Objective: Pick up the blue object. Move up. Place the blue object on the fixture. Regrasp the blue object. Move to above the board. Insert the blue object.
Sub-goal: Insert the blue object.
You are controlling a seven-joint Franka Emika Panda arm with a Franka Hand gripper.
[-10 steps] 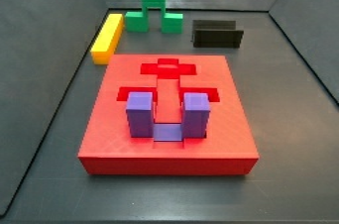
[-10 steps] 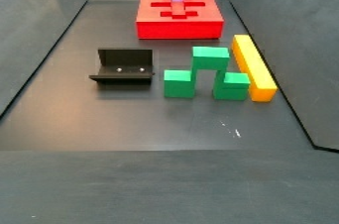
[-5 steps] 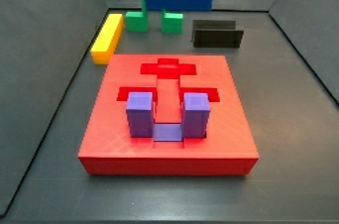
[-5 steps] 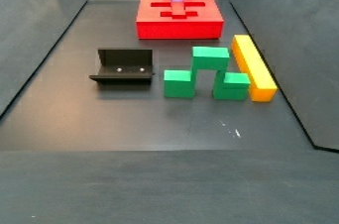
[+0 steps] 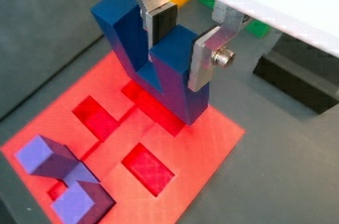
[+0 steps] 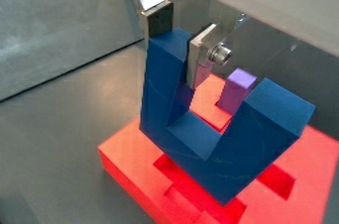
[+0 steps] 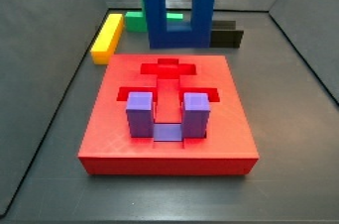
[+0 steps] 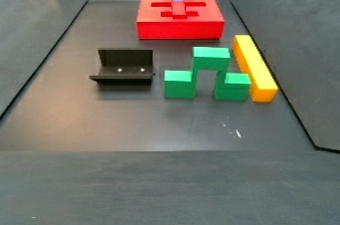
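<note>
Blue object (image 5: 157, 64) clamped by one prong in pincer (image 5: 184, 42)

1 hand (image 5: 185, 32), 1 blue object (image 7: 177, 20), 1 board (image 7: 167, 119), 1 fixture (image 8: 125, 69), 1 purple block (image 7: 167, 115), 1 yellow bar (image 8: 254, 66).

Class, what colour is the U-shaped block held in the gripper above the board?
Dark blue; the blue object, held in the gripper, shows best in a wrist view.

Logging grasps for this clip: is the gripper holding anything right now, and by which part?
Yes. The gripper is shut on the blue object, its fingers clamping one upright prong near its top, above the board.
</note>
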